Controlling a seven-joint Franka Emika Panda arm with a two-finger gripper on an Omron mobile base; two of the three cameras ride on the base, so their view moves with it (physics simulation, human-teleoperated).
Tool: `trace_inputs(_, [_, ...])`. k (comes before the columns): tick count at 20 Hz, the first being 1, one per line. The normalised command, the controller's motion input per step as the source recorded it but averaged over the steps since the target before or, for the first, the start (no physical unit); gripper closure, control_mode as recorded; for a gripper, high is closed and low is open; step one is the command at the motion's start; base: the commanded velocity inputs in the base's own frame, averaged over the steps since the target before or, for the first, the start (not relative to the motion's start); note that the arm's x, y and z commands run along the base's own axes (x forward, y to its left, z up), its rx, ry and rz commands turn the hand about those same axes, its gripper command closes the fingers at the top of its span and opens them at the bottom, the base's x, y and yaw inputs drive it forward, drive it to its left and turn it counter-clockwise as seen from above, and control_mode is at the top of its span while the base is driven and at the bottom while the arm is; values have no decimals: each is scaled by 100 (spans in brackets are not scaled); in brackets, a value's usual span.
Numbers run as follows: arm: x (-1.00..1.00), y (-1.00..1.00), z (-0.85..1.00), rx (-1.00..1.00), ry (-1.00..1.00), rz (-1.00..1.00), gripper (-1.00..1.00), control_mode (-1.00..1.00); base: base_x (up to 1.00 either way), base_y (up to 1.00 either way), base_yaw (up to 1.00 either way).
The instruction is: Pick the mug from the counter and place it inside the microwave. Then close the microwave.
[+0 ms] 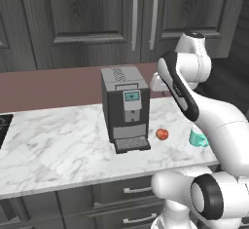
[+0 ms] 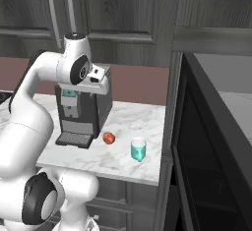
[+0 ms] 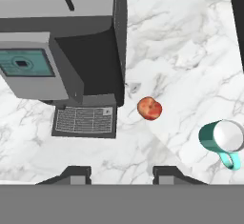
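End effector (image 3: 121, 173) hangs high above the desk (image 3: 190, 51), pointing down, fingers apart with nothing between them; both fingertips (image 3: 76, 173) sit at the bottom of the hand view over bare marble. Coffee machine (image 2: 81, 112) is off to its left, drip tray toward the desk front. Red-orange fruit (image 3: 149, 108) lies just right of the machine's tray. Mug (image 3: 223, 139) stands upright further right of the fruit, apart from it, near the desk's front edge, handle toward the front. Microwave (image 2: 206, 166) is right of the mug; door looks open, hard to confirm.
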Motion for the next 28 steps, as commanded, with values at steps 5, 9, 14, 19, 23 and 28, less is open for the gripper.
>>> trace_inputs(5, [2,0,-1,0,-2,0,-100,-100,0,0,0])
trace_inputs(9, [-2,0,-6,-3,-14,0,-100,-100,0,0,0])
trace_inputs(14, [-41,0,-11,0,-5,-5,-100,-100,0,0,0])
trace_inputs(19, [-48,-16,-22,0,0,0,-100,-100,0,0,0])
trace_inputs(23, [-21,-45,-3,-1,3,0,-100,-100,0,0,0])
trace_inputs(28, [5,-64,0,-8,14,0,-100,-100,0,0,0])
